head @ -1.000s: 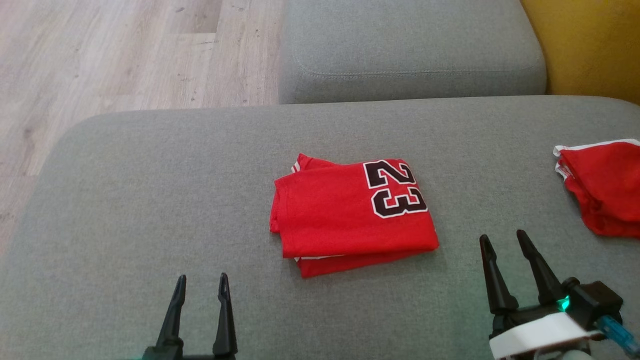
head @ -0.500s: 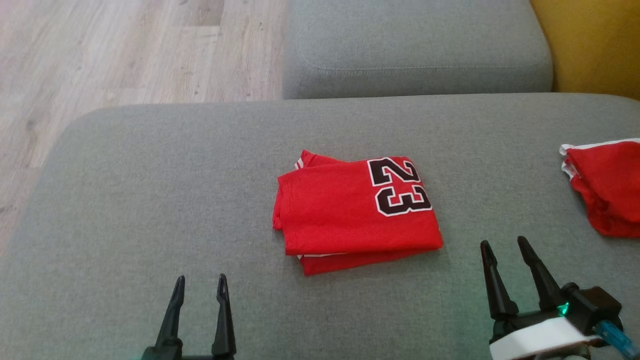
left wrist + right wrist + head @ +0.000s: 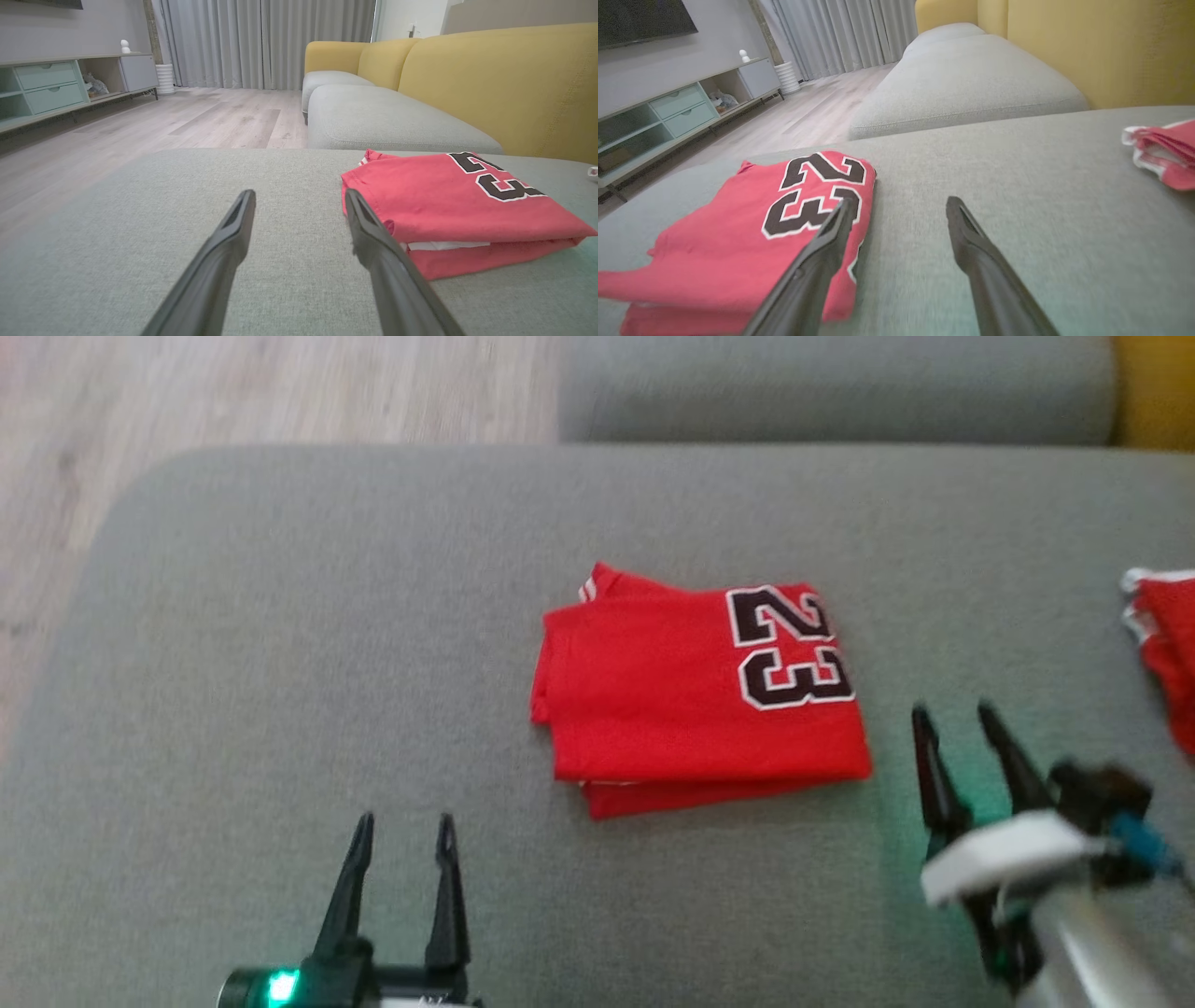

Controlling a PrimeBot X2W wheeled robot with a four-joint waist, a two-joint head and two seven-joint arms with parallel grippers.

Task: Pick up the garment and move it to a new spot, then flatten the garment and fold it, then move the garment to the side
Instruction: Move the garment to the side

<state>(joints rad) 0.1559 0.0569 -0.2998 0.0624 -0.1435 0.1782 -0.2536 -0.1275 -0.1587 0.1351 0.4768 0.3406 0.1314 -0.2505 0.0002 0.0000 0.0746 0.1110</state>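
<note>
The garment [image 3: 695, 695] is a red jersey with a black "23", folded into a neat rectangle in the middle of the grey cushion [image 3: 280, 663]. My left gripper [image 3: 403, 821] stands open near the front edge, left of the garment [image 3: 448, 205] and apart from it, nothing between its fingers. My right gripper [image 3: 954, 714] is open too, just off the folded garment's [image 3: 752, 233] right edge, a little above the cushion, holding nothing.
Another red piece of cloth with white trim [image 3: 1162, 644] lies at the cushion's right edge. A second grey cushion [image 3: 831, 387] sits behind, with the yellow sofa back [image 3: 504, 84] beyond. Wooden floor [image 3: 233, 392] lies past the left edge.
The head camera has tilted and shifted, so the whole scene sits higher and to the right. My right gripper has lowered and advanced alongside the garment's right edge. The left gripper is unchanged.
</note>
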